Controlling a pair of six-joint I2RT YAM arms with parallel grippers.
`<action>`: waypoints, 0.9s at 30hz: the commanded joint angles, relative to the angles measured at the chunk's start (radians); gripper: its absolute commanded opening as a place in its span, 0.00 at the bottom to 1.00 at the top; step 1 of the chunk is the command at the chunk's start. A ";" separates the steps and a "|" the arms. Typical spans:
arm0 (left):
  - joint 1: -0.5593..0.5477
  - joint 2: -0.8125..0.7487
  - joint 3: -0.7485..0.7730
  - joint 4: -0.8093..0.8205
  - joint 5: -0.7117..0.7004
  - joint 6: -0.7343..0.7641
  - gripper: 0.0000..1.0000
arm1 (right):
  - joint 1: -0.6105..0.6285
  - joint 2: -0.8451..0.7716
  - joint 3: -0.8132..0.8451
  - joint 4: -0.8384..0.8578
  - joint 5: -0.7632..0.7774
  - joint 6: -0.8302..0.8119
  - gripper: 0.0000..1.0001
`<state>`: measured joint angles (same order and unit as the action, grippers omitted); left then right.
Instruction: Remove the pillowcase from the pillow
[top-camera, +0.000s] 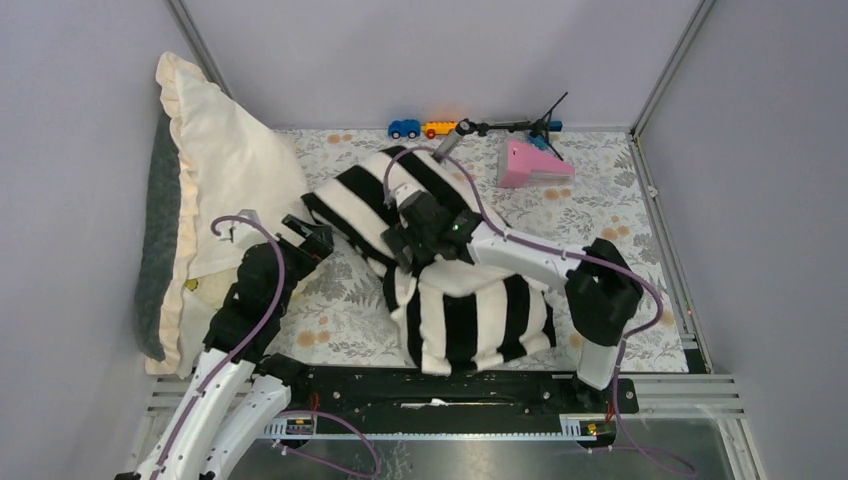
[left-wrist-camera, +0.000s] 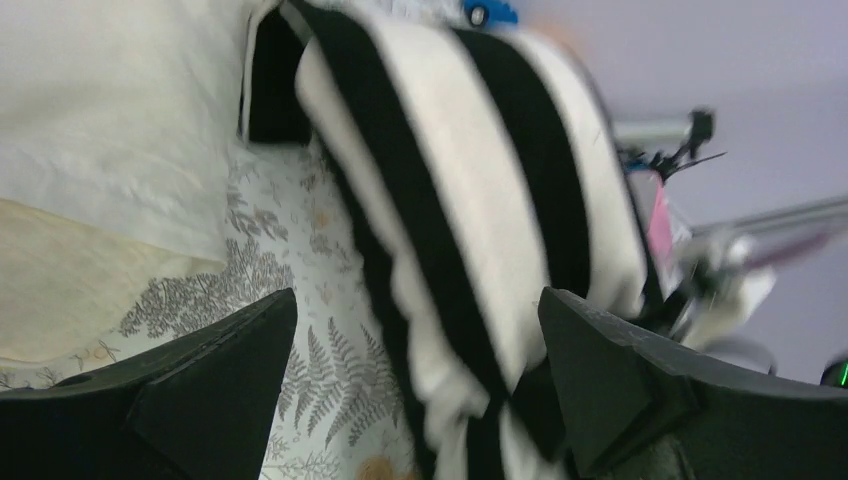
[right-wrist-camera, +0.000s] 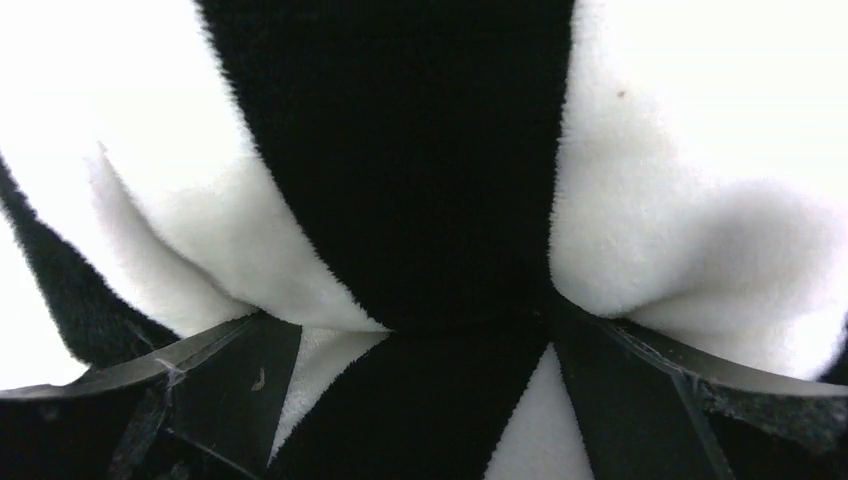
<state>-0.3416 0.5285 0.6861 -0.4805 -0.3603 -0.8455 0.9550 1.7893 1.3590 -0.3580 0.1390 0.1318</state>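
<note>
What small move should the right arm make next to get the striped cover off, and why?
Probably close the right claw on the fabric. It stands open, pressed into the striped pillowcase, with a black stripe bunched between its jaws, so it holds nothing yet. The left claw is open too, near the pillowcase's left end, gripping nothing.

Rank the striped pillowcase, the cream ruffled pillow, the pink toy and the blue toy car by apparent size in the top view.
1. cream ruffled pillow and striped pillowcase: about alike, too close to rank
2. pink toy
3. blue toy car
</note>
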 joint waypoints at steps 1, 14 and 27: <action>-0.002 0.054 -0.033 0.119 0.134 0.005 0.99 | -0.263 0.223 0.107 -0.104 0.491 -0.228 1.00; -0.002 0.111 -0.097 0.195 0.220 0.008 0.99 | -0.345 0.014 0.152 0.064 0.288 -0.413 1.00; -0.091 0.463 -0.089 0.527 0.530 0.029 0.99 | -0.340 -0.560 -0.215 0.085 0.029 0.116 1.00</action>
<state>-0.3710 0.8890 0.5320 -0.1173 0.0639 -0.8383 0.6189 1.3407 1.2655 -0.2577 0.1696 -0.0036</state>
